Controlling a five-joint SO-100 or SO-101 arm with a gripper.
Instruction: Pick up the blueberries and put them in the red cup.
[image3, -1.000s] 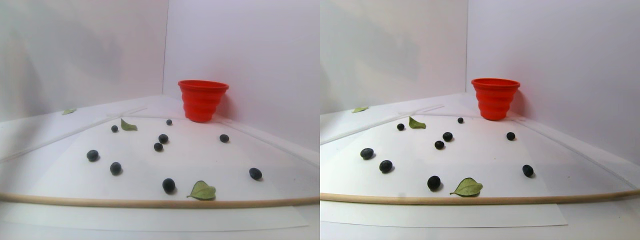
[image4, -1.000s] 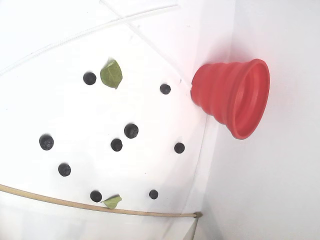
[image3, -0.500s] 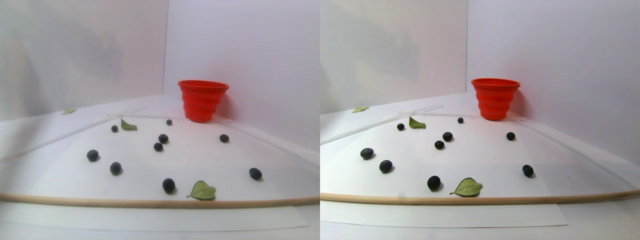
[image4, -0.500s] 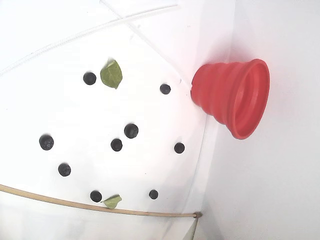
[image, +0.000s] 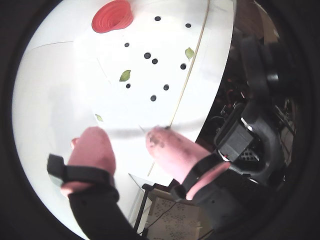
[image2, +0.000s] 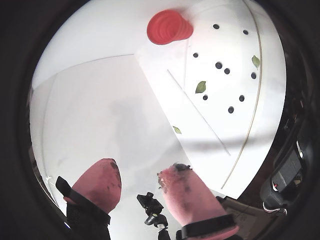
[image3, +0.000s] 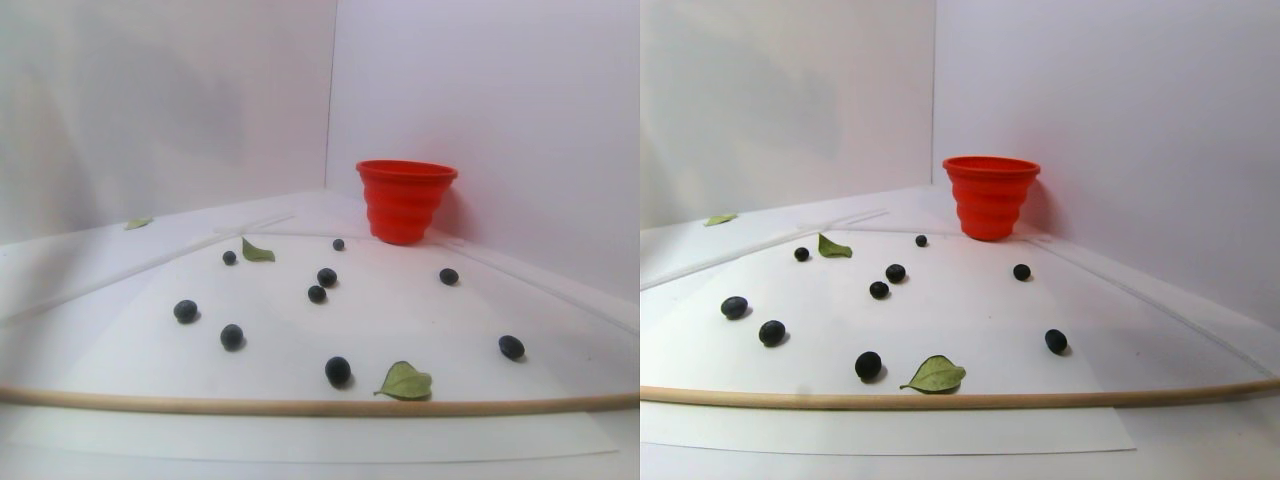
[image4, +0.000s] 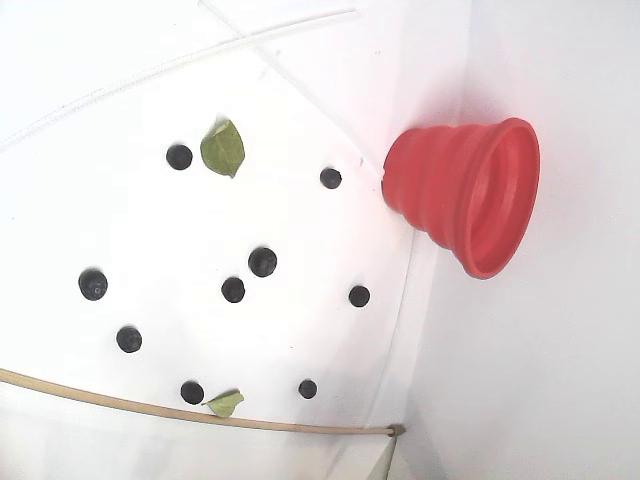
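Blueberries scattered on white sheet, well apart from pink fingers, fingers spread, holding nothing, red cup beyond.

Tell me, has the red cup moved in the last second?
No. In the fixed view the red cup sits where it did, its base just right of the same blueberry, near the wall.

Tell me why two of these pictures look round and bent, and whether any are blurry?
Both wrist views are fisheye: black ring around, table edge curved, the pink fingers large and soft, the red cup tiny. The stereo pair view is soft and hazy, more so in its left half, with faint shadows under the blueberries. The fixed view is overexposed around the cup.
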